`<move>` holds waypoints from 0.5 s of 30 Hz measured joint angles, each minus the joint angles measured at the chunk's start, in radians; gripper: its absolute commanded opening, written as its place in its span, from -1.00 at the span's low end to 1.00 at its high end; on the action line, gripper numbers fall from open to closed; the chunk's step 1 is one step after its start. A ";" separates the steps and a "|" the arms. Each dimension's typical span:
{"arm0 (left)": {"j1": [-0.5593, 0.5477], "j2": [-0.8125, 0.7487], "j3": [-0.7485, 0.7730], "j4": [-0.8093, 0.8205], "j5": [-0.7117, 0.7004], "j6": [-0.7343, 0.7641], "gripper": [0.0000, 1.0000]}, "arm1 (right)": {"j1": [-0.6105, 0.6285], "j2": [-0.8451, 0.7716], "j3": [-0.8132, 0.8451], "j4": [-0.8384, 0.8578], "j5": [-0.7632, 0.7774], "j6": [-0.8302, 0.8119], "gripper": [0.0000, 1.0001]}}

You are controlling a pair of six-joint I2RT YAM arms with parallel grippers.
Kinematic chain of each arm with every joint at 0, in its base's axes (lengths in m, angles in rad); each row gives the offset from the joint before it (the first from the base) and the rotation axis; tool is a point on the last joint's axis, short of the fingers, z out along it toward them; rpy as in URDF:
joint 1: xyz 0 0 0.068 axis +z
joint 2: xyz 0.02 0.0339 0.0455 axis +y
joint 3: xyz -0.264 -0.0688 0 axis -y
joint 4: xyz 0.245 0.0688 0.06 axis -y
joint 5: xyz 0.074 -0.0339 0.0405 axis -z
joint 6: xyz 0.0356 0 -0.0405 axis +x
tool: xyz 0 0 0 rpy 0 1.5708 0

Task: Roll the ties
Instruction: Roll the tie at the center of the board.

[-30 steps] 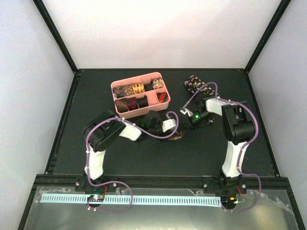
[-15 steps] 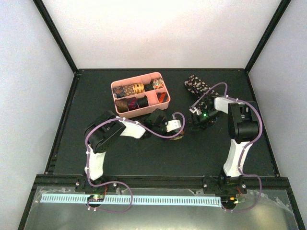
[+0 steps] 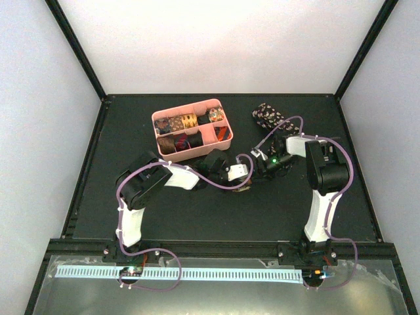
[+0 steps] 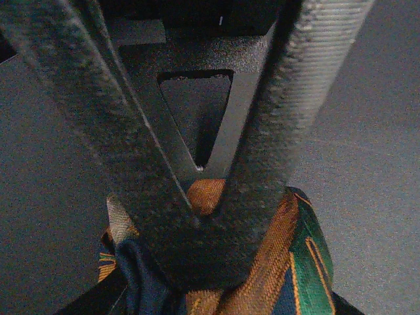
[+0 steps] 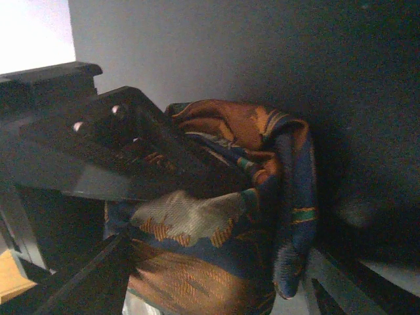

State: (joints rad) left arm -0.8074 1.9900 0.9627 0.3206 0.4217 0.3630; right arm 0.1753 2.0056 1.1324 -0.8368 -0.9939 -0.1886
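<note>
A bunched tie (image 3: pixel 244 188) with orange, blue and green patterns lies on the black table between both grippers. My left gripper (image 3: pixel 241 178) is shut on it; in the left wrist view the fingertips (image 4: pixel 203 223) pinch the tie's orange and green folds (image 4: pixel 298 262). My right gripper (image 3: pixel 260 172) is right beside it. In the right wrist view the tie (image 5: pixel 216 230) fills the space between the wide-spread fingers (image 5: pixel 85 282), with the left gripper's fingers (image 5: pixel 98 151) pressing into it from the left. A black tie with white speckles (image 3: pixel 266 115) lies at the back.
A pink divided tray (image 3: pixel 226 132) holding several rolled ties stands left of centre at the back, close behind the left arm's wrist. Purple cables loop over both arms. The table's black frame edges run along all sides.
My right gripper drew back to the right, then came back left against the tie. My left gripper moved a little right with the tie in it.
</note>
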 measured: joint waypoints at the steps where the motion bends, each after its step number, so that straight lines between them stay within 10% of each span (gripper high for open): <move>1: 0.000 0.000 0.000 0.000 0.000 0.000 -0.61 | 0.000 0.000 -0.005 0.003 -0.010 -0.007 0.52; 8: 0.000 0.000 0.000 0.000 0.000 0.000 -0.60 | 0.010 -0.009 -0.031 0.014 -0.068 -0.043 0.62; 15: 0.001 0.000 0.000 -0.002 -0.001 0.000 -0.60 | 0.006 -0.012 -0.041 0.039 -0.071 -0.032 -0.58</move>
State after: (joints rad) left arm -0.8062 1.9903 0.9630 0.3183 0.4210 0.3626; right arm 0.1814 1.9938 1.0912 -0.7975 -1.0645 -0.2203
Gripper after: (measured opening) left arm 0.368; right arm 0.410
